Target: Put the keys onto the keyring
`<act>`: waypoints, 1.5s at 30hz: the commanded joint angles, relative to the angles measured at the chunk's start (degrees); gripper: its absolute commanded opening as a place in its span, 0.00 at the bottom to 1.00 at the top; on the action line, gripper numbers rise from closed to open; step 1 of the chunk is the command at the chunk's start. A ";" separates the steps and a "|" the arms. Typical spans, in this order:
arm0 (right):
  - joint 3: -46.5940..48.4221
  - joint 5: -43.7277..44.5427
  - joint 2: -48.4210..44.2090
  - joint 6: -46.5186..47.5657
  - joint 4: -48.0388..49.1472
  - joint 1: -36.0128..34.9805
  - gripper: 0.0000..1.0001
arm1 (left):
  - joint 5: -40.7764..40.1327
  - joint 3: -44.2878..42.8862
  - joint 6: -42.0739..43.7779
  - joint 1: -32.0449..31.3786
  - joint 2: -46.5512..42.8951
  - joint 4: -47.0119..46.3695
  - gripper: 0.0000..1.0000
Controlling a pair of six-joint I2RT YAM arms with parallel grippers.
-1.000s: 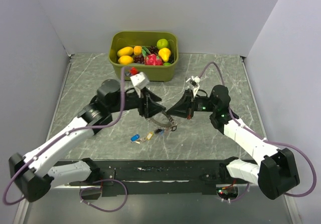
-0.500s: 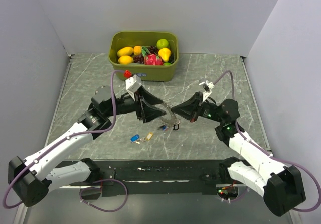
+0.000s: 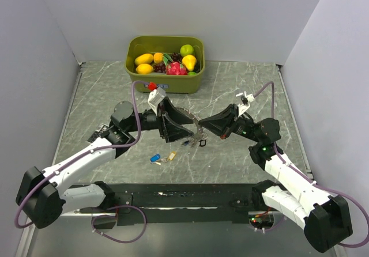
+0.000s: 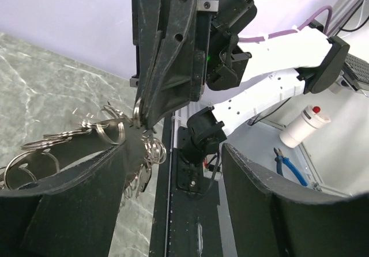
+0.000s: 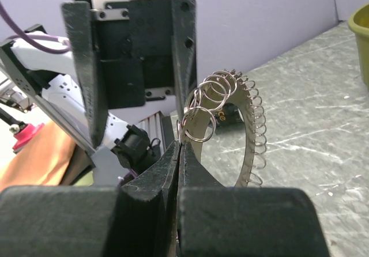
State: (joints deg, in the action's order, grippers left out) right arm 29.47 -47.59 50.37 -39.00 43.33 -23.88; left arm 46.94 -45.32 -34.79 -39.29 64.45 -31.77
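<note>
Left gripper (image 4: 181,153) spread wider, released, right gripper (image 5: 180,147) clenched on keyring (image 5: 248,142)

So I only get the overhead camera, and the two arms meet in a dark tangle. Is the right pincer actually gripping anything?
Observer: Yes. Its wrist camera shows the right pincer shut on small wire loops of the keyring.
Visitor: And the left one?
Observer: The left pincer stands open, jaws wide apart.
Visitor: Where's the ring for it?
Observer: Draped along one of its fingers, not clamped between them.
</note>
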 commanded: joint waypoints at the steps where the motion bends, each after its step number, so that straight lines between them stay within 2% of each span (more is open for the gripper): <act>1: -0.12 0.48 -1.15 -1.60 6.76 -0.29 0.00 | 2.72 -0.12 -3.36 0.35 2.08 -8.65 0.69; 6: -0.03 0.31 -1.15 -1.34 6.41 -0.29 0.00 | 3.86 -0.21 -6.08 0.53 3.93 -14.10 0.67; 14: -0.29 0.13 -0.71 -1.86 7.64 -0.38 0.00 | 3.86 -1.44 -7.49 0.62 6.30 -16.92 0.59; 22: -0.21 -0.57 0.87 -3.10 9.40 -0.38 0.00 | 3.42 -3.02 -7.23 0.62 8.77 -16.57 0.44; 27: -0.47 -0.66 1.49 -3.36 10.19 -0.38 0.00 | 0.35 -3.20 -6.17 0.53 8.95 -14.99 0.34; 35: -1.61 -0.39 2.63 -3.36 11.07 -0.29 0.00 | -5.71 -2.23 -6.87 0.62 7.54 -16.22 0.25; 40: -2.58 1.36 2.45 -4.15 11.16 -0.29 0.00 | -7.13 -2.31 -6.61 0.62 6.75 -15.78 0.27; 43: -2.93 2.59 1.93 -4.06 10.63 -0.29 0.00 | -6.95 -2.23 -5.47 0.62 5.43 -14.11 0.34; 45: -2.67 2.33 1.75 -3.36 10.02 -0.38 0.00 | -7.21 -2.14 -4.16 0.62 3.94 -11.31 0.46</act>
State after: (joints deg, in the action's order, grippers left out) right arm 26.94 -43.00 53.01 -42.39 51.35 -23.62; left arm 43.72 -45.98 -41.15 -38.72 72.77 -42.50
